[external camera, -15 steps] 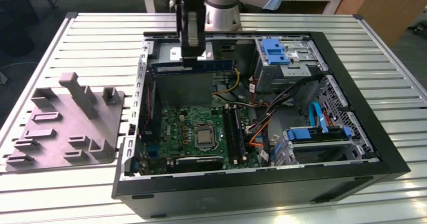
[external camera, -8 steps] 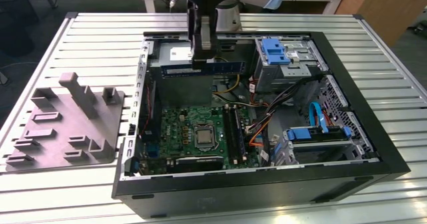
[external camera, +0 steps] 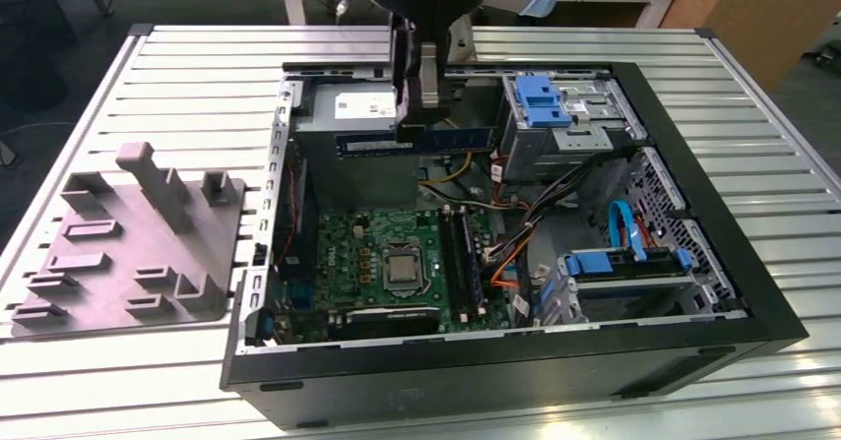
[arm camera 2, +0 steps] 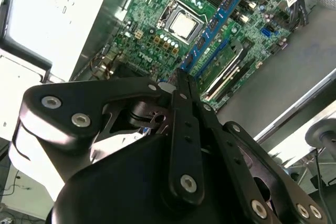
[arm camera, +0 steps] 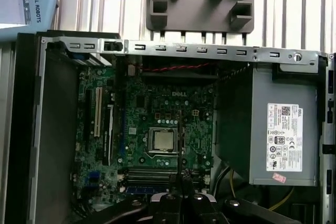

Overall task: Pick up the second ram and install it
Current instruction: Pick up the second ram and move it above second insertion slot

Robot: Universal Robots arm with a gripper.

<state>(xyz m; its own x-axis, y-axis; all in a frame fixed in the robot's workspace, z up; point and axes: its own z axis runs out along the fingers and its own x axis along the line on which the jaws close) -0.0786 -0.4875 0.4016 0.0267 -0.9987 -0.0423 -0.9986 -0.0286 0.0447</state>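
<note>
Gripper: my black two-finger gripper (arm camera 2: 182, 80) is pinched narrow on the stick.
Second ram: I see the long flat blue memory stick (external camera: 454, 138) held level in the air over the case's interior.
Board: green motherboard (external camera: 381, 248) lies beneath it.
Case: open black computer tower (external camera: 526, 366) on the slatted metal table (external camera: 736, 66).
Block: grey plastic block with posts (external camera: 132, 233), beside the tower on the exterior view's left.

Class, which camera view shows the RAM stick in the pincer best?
The exterior view: the RAM stick shows its length side-on. The second wrist view foreshortens it; the first wrist view sees it edge-on.
</note>
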